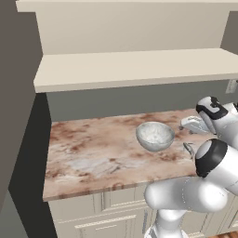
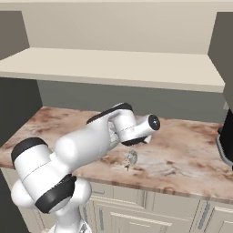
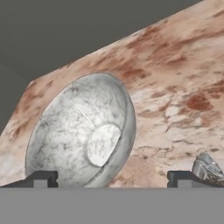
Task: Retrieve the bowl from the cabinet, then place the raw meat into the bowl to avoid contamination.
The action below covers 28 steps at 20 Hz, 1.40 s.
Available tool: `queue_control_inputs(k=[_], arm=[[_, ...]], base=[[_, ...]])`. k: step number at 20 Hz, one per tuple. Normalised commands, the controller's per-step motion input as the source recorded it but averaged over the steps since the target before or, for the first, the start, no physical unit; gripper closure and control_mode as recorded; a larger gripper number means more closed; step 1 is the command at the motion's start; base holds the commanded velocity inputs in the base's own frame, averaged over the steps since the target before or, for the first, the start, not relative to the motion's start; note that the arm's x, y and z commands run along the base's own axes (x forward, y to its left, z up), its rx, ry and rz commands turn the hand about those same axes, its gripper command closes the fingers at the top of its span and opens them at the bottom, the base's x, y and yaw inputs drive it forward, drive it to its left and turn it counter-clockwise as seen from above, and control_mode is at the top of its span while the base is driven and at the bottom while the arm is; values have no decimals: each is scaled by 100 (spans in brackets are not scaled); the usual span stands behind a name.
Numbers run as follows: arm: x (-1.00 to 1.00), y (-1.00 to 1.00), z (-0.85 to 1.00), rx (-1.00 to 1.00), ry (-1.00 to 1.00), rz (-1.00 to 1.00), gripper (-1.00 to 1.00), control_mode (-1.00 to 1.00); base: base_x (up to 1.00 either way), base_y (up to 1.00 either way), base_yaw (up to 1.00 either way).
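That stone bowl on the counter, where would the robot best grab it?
By the rim, from above: the bowl sits upright and open on the marble counter, its smooth round sides too wide to clamp. One finger inside, one outside the wall probably holds best.

The bowl (image 1: 155,135) is mottled grey-white with a stone-like pattern; in the hand view its inside shows fine pale veining and a lighter round patch at the bottom. The counter (image 1: 93,153) is reddish marble, with rust-brown blotches over cream and pale grey cloudy areas. The cabinet (image 1: 130,69) has a plain beige shelf and back panel. The wall strip (image 1: 116,102) between shelf and counter is flat dark grey. The drawer fronts (image 1: 107,209) below the counter are cream. The arm (image 2: 82,145) is white with black bands at the joints. The finger tips (image 3: 41,179) of the pincer (image 3: 111,180) are dark grey. A small object (image 2: 131,158) on the counter is grey and glossy.
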Motion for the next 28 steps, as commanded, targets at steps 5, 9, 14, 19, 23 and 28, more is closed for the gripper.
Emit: queue_control_inputs(k=[5, 9, 14, 19, 23, 28], arm=[[-8, -12, -1, -9, 5, 2, -100, -100], [-16, -17, -1, -7, 2, 1, -100, -100], [-19, -12, -22, -10, 0, 2, -100, -100], [-24, -4, -29, -10, 0, 1, -100, -100], [-1, 0, -9, -6, 0, 0, -100, -100], [0, 5, -23, -9, 2, 0, -100, -100]], base=[[0, 0, 0], [0, 0, 0], [0, 0, 0], [0, 0, 0], [0, 0, 0], [0, 0, 0]])
